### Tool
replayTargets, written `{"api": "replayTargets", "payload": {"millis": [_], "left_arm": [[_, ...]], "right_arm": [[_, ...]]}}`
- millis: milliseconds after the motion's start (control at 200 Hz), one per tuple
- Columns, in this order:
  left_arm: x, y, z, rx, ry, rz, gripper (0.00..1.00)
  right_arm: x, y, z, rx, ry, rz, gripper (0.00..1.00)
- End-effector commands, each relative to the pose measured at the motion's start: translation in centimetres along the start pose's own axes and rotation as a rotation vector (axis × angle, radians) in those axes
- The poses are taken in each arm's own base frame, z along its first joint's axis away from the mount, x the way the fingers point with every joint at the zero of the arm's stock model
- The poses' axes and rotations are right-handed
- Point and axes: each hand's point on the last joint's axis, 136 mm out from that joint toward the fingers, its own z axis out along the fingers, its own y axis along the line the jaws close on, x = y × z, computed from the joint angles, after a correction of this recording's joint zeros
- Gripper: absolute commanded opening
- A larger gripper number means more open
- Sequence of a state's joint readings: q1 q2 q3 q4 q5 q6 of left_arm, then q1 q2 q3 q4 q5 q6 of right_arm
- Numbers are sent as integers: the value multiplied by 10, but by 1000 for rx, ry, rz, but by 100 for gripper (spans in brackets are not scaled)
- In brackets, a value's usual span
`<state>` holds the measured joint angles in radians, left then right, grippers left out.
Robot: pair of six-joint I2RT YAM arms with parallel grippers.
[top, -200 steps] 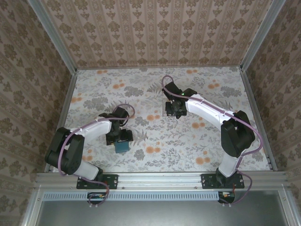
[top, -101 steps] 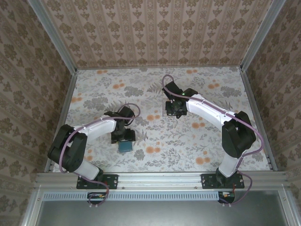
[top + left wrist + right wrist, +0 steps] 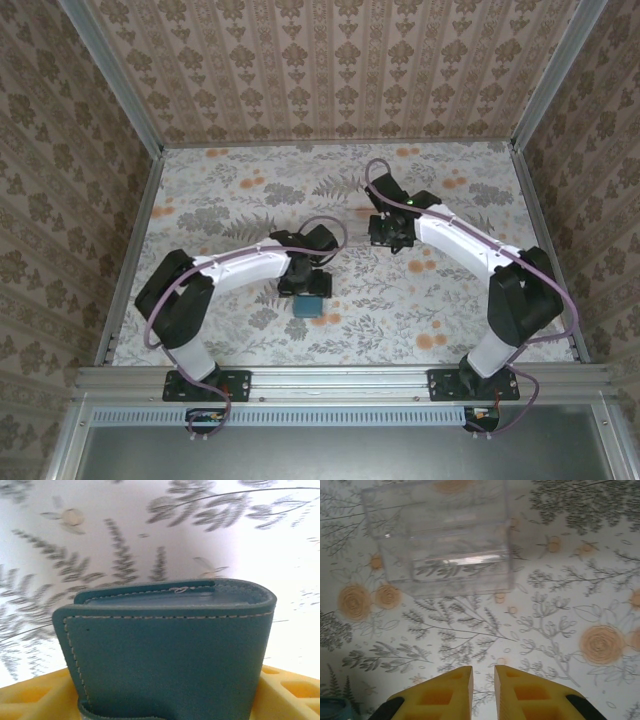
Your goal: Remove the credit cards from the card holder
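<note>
Holder [image 3: 167, 655], teal and folded shut, sits clamped between the left gripper's [image 3: 165, 692] yellow fingers [image 3: 30, 697] in the left wrist view, its contents hidden. Overhead, that gripper hangs mid-table with the holder at its tip, apart from the right gripper [image 3: 392, 238]. Right wrist view adds a clear tray [image 3: 440, 575] just ahead of the right gripper's fingers, which are nearly together and grasp nothing.

The left arm [image 3: 240, 268] and right arm [image 3: 460, 245] had white shells over black joints, and each carried a looping purple cable [image 3: 325, 222]. Black base plates [image 3: 208, 383] were bolted to an aluminium rail [image 3: 330, 378]. The right end effector [image 3: 483, 672] had yellow fingers [image 3: 440, 692] with square recesses.
</note>
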<state>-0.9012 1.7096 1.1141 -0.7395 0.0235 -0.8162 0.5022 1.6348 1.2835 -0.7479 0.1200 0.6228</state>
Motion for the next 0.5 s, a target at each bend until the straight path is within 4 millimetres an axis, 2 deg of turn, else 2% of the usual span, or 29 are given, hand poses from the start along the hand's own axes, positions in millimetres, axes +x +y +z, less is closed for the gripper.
{"api": "replayTargets", "payload": {"millis": [0,80,265,495], "left_arm": [[-4,-27,-4,31,-7,-15,76],[-3,-42,-3,31,0,7,76],[2,-63,9,31,38,11,76],[8,-69,17,22,71,12,78]], "right_arm": [[0,-10,-8,-18,-15,3,19],[2,-18,-8,-13,-14,16,19],[7,-29,-7,-12,-5,30,19],[13,-35,-1,-13,7,41,19]]}}
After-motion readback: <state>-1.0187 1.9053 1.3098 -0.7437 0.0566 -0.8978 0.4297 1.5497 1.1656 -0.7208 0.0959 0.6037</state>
